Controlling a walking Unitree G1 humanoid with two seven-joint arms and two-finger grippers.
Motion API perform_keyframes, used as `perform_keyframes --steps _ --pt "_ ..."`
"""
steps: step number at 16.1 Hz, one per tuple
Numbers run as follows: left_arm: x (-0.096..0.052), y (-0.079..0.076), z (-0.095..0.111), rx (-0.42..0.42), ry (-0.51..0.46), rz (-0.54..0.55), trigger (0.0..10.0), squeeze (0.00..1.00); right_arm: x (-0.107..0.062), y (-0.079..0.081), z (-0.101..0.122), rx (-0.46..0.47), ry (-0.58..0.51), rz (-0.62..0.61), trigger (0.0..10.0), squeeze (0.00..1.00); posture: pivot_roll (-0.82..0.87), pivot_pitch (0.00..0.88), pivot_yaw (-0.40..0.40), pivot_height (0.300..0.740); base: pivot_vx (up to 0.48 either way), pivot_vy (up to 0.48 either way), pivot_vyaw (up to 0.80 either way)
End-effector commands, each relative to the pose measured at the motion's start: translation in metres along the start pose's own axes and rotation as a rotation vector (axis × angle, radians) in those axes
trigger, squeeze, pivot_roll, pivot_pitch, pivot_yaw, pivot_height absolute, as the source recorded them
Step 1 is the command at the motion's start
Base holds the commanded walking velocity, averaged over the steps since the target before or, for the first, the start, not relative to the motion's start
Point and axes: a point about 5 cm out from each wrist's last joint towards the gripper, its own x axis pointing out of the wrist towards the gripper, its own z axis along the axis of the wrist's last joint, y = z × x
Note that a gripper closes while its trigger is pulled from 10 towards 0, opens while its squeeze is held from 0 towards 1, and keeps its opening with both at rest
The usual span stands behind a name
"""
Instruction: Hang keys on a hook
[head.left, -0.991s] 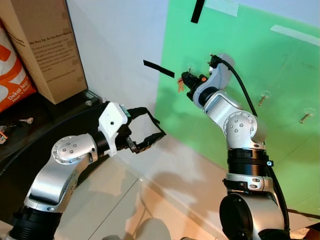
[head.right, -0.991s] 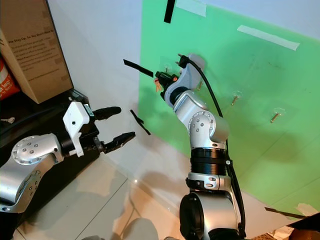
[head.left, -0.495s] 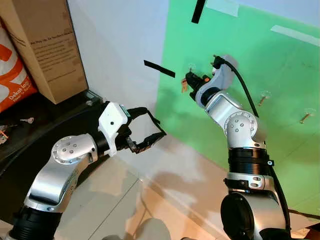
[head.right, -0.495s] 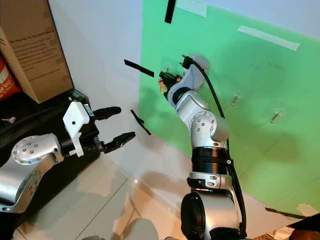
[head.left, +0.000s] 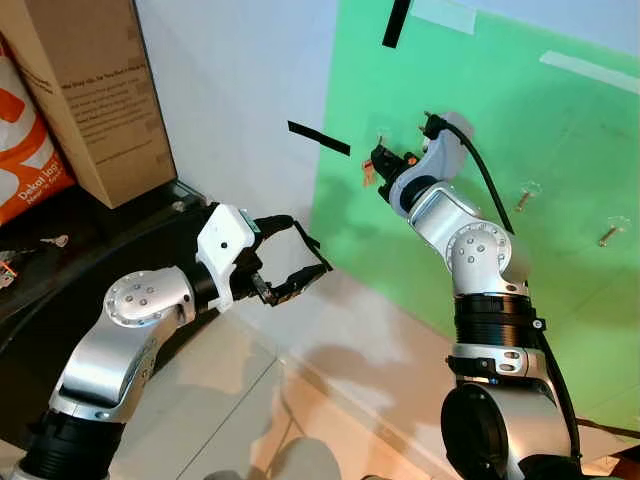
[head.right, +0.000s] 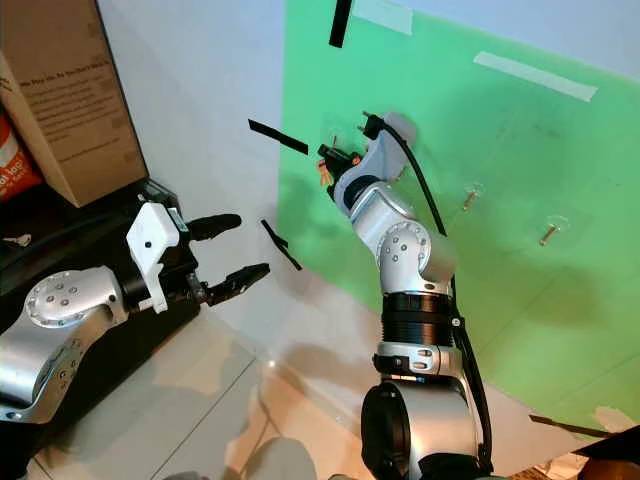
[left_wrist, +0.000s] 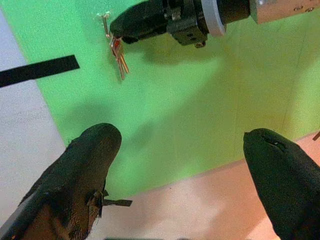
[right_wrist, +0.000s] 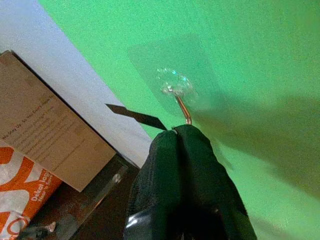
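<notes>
Left wrist view: right pincer (left_wrist: 114, 37) clamping keys (left_wrist: 120, 59) at hook (left_wrist: 104, 25); left pincer (head.left: 300, 258) agape

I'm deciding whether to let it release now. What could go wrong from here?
1. The right claw is shut on the keys right at the hook, but no view shows the ring over the hook; opening could drop them.
2. The hook sits on a small clear pad on the green board; pushing could pull it off.
</notes>
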Motion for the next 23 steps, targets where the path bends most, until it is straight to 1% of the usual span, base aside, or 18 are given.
perform_keyframes --steps 1,5,7,10,12,16,20,23 --pt "0.003 0.001 0.004 0.021 -0.011 -0.001 10.0 0.00 0.000 -0.012 -0.006 -0.004 0.039 -0.050 10.0 0.00 -0.01 0.000 -0.104 0.740 0.000 0.000 0.00" --pt "0.004 0.001 0.004 0.026 -0.008 -0.005 10.0 0.00 -0.001 -0.011 -0.013 -0.027 0.073 -0.035 10.0 0.00 -0.01 0.000 -0.099 0.740 0.000 0.000 0.00" --pt "0.005 0.002 0.005 0.029 -0.010 -0.005 10.0 0.00 -0.003 -0.009 -0.013 -0.022 0.067 -0.010 10.0 0.00 -0.01 0.000 -0.099 0.740 0.000 0.000 0.00" --pt "0.005 0.002 0.005 0.031 -0.012 -0.003 10.0 0.00 -0.007 0.008 0.001 0.010 0.002 0.116 10.0 0.00 -0.01 0.000 -0.098 0.740 0.000 0.000 0.00" --pt "0.005 0.003 0.005 0.031 -0.013 -0.004 10.0 0.00 -0.008 0.016 0.011 0.010 -0.043 0.161 10.0 0.00 -0.01 0.000 -0.097 0.740 0.000 0.000 0.00" --pt "0.005 0.003 0.005 0.030 -0.014 -0.003 10.0 0.00 -0.005 0.015 0.011 -0.020 -0.043 0.128 10.0 0.00 -0.01 0.000 -0.097 0.740 0.000 0.000 0.00" --pt "0.005 0.002 0.004 0.030 -0.013 -0.002 10.0 0.00 -0.001 0.005 0.009 -0.024 -0.048 0.030 10.0 0.00 -0.01 0.000 -0.098 0.740 0.000 0.000 0.00" --pt "0.005 0.003 0.004 0.032 -0.013 -0.001 10.0 0.00 0.000 -0.006 0.013 0.010 -0.079 -0.043 10.0 0.00 -0.01 0.000 -0.098 0.740 0.000 0.000 0.00"
